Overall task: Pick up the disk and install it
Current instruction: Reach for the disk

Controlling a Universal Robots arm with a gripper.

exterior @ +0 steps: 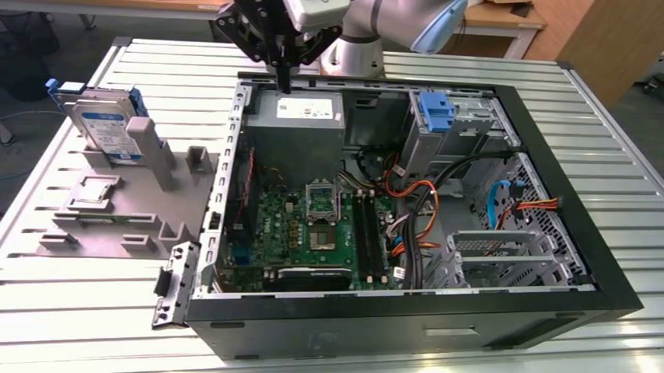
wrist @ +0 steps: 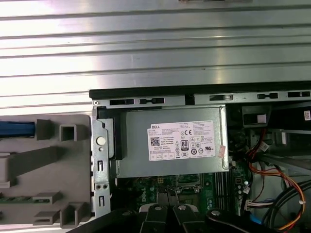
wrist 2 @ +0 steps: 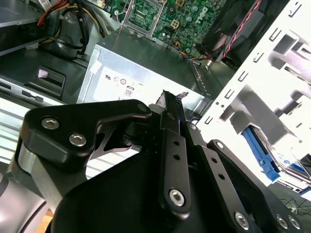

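Note:
The disk [exterior: 109, 128] stands on edge in a grey holder [exterior: 135, 214] at the exterior view's left, outside the computer case. It is silver with a white-and-blue label and a blue bracket. A blue edge of it [wrist: 17, 129] appears in the first wrist view. My gripper [exterior: 282, 84] hangs over the grey power supply [exterior: 301, 110] at the case's back corner, well to the right of the disk. Its black fingers [wrist 2: 167, 114] are pressed together with nothing between them. The power supply's label [wrist: 181, 141] lies just beyond the fingers in the first wrist view.
The open black computer case [exterior: 415, 311] holds a green motherboard [exterior: 311, 225], loose cables [exterior: 415, 202], a drive bay with a blue bracket [exterior: 436, 113] and a metal cage [exterior: 498, 252]. A small silver chip [exterior: 93, 190] sits on the holder. Everything rests on a slatted metal table [exterior: 62, 311].

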